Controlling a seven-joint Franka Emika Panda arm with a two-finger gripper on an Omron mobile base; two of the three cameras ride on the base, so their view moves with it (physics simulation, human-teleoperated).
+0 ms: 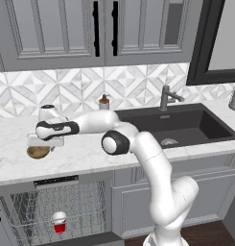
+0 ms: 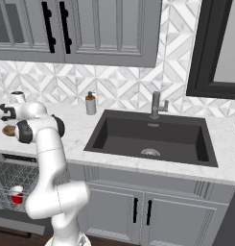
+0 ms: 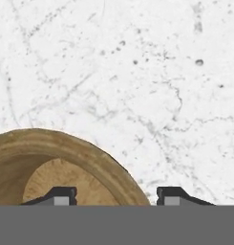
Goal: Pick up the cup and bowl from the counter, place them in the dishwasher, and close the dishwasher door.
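While the arm reaches left across the counter (image 1: 90, 153) in the left base view, its gripper (image 1: 44, 146) hangs low over the bowl (image 1: 37, 152), a tan-brown dish on the marble near the front edge. Below, the dishwasher (image 1: 56, 211) stands open, and the cup (image 1: 59, 223) sits upright in its wire rack. The dark sink (image 1: 186, 126) lies well apart to the right, a soap bottle (image 1: 104, 102) to the left of it.

From the right base view, the bowl (image 2: 8, 130) peeks out beside the arm, and the cup (image 2: 16, 196) shows red in the rack.

Through the hand view, the fingertips (image 3: 61, 196) straddle the bowl's (image 3: 66, 153) rim, one inside and one outside; the jaws stand apart, and whether they pinch the rim I cannot tell.
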